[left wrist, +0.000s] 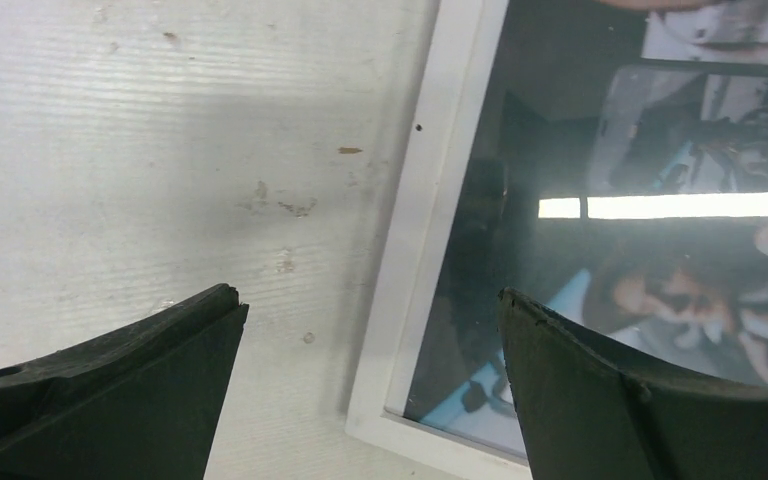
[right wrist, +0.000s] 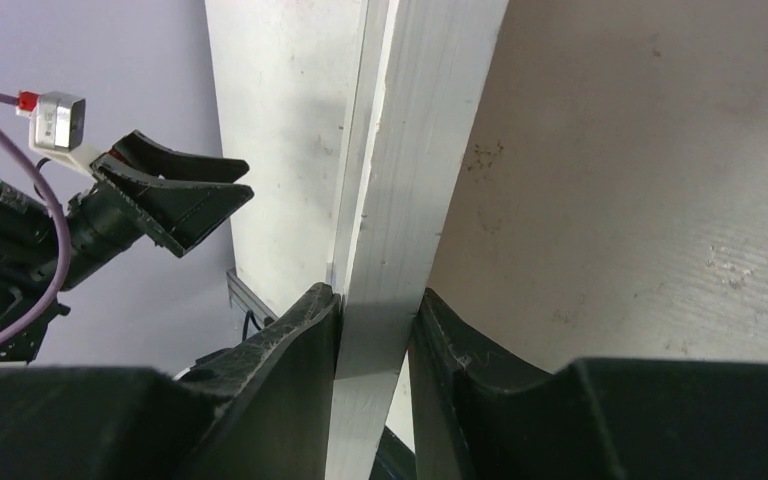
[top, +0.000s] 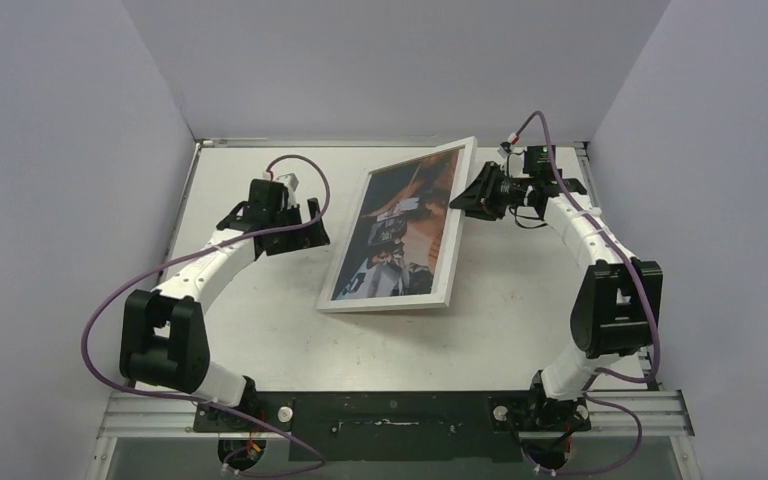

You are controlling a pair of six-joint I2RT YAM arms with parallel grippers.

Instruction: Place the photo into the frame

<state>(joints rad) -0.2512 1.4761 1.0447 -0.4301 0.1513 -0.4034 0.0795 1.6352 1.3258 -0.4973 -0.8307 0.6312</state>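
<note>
**Worktop** (top: 260, 330): pale, scuffed surface between grey walls. It carries everything listed below.

**Frame** (top: 385, 305): large rectangle with a thin pale rim and a clear pane, at mid-worktop, turned slightly askew. The pane faces up and mirrors a ceiling light. The right long side looks raised, and the near-left corner (left wrist: 380, 425) is low at the worktop. The right wrist view shows the rim (right wrist: 410, 150) edge-on, with the shaded, scuffed worktop beside it.

**Photo** (top: 400, 230): sits inside the frame behind the pane, picture side up, filling the opening. It shows orange-brown tones with dark and bluish patches.

**Right gripper** (top: 468, 200): at the frame's right long side, towards the far corner. The jaws are narrow and clamped on the rim, one finger (right wrist: 290, 350) on each face.

**Left gripper** (top: 305, 225): just left of the frame and apart from it. The jaws are wide and hold nothing. In the left wrist view one finger (left wrist: 160, 350) is over bare worktop and the other over the pane.
</note>
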